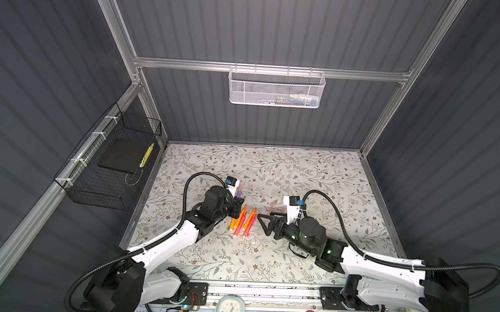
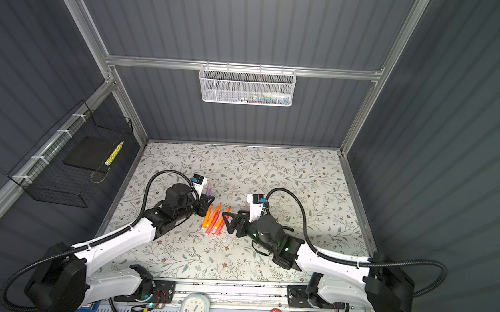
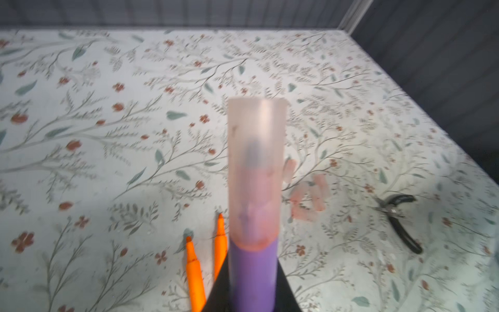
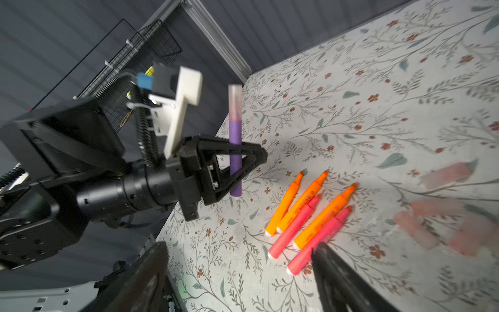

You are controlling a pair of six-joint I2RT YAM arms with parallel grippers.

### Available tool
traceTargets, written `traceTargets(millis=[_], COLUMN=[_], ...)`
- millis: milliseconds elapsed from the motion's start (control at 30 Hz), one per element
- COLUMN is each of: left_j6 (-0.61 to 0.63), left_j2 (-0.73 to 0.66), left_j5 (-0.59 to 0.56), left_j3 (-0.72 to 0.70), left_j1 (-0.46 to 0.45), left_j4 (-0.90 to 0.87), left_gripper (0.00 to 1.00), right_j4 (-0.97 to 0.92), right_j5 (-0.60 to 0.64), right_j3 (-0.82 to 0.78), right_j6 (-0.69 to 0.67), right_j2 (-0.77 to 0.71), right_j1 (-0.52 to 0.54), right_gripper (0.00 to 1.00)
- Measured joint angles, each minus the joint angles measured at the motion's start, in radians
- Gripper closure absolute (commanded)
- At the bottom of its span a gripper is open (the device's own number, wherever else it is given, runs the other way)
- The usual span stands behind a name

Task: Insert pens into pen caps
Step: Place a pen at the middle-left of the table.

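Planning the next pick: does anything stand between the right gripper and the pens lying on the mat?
Nothing visible does. The right gripper stands open right beside the pens; the loose caps lie off to one side, not between them.

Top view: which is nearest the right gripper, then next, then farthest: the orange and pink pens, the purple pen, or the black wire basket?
1. Orange and pink marker pens, lying beside the right gripper.
2. Purple marker pen, capped, held in the left gripper.
3. Black wire basket, on the left wall.
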Motion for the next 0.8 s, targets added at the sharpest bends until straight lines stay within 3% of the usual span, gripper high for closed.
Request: traceTargets(millis=[133,333,800], left_j6=[-0.082,-0.187,-0.329], left_j2=[0.056,0.177,0.365], left_j5=[-0.096,-0.16,-0.19], left_j3=[-0.002,-0.003,0.11], left_j1=[0.097,0.284,0.306], left_j4=[-0.036,-0.066,-0.179], left_gripper=[1.0,1.0,1.0], right_j4=[-0.039,-0.112,-0.157], right_j5=[0.056,0.11,0.131], right_j3=[-0.048,-0.099,-0.1], right_j6=[0.006,0.02,0.027], right_j2=[-0.108,-0.171,-0.172], right_j1=[-0.022,-0.048,-0.078], right_gripper=[0.03,0.01,0.01])
